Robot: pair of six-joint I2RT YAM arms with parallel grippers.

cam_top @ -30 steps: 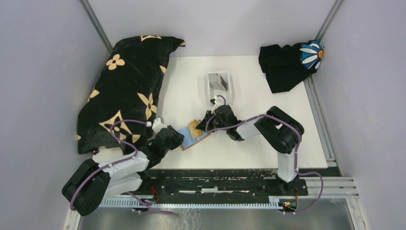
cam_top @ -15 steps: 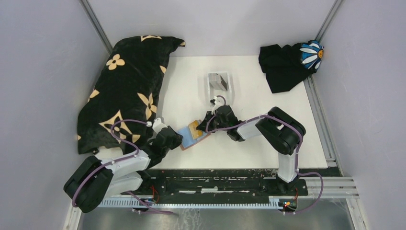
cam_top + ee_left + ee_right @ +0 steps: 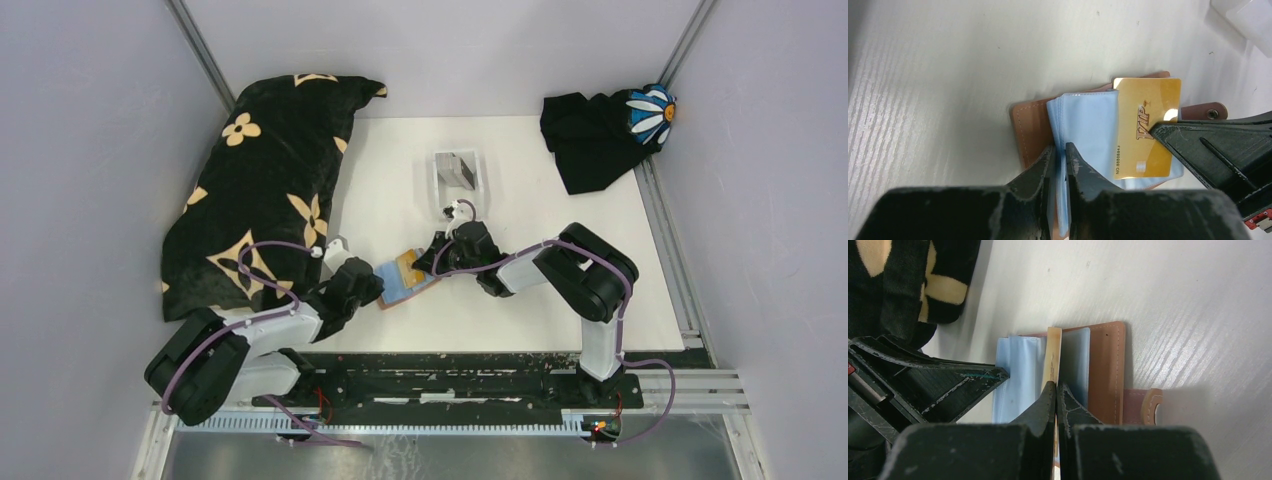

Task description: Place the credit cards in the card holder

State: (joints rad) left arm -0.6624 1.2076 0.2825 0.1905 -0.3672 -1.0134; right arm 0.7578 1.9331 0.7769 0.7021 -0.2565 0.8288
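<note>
- L tool (image 3: 1062, 150) is pinching the near edge of the light-blue clear plastic sleeves (image 3: 1085, 120) of the tan-brown leather folding card holder (image 3: 1028, 127). Its fingers are nearly pressed together, w/ only the thin sleeve layers btwn them.
- The card holder is lying open and flat on the white surface (image 3: 540, 200), near the front edge and btwn the two tools. Its sleeves are fanning out over the leather, and its small strap w/ round snap (image 3: 1210, 111) is sticking out on the R tool's side.
- R tool (image 3: 1056, 387) is squeezing the gold-yellow rectangular plastic "VIP" card (image 3: 1143, 125) btwn its closed fingers.
- The gold card is resting on top of the blue sleeves at the far side of the holder. Can't tell whether any edge is sitting inside a slot.
- In the R wrist view the card is showing edge-on and upright, w/ blue sleeve on both sides of it.
- A small white rectangular plastic tray (image 3: 437, 190) is sitting farther back at mid-surface, well apart from the holder, w/ dark grey cards (image 3: 458, 168) lying inside.
- A black cloth w/ tan flower pattern (image 3: 265, 190) is covering the L side of the surface.
- A black cloth w/ a blue-and-white daisy (image 3: 600, 135) is lying at the far R corner.
</note>
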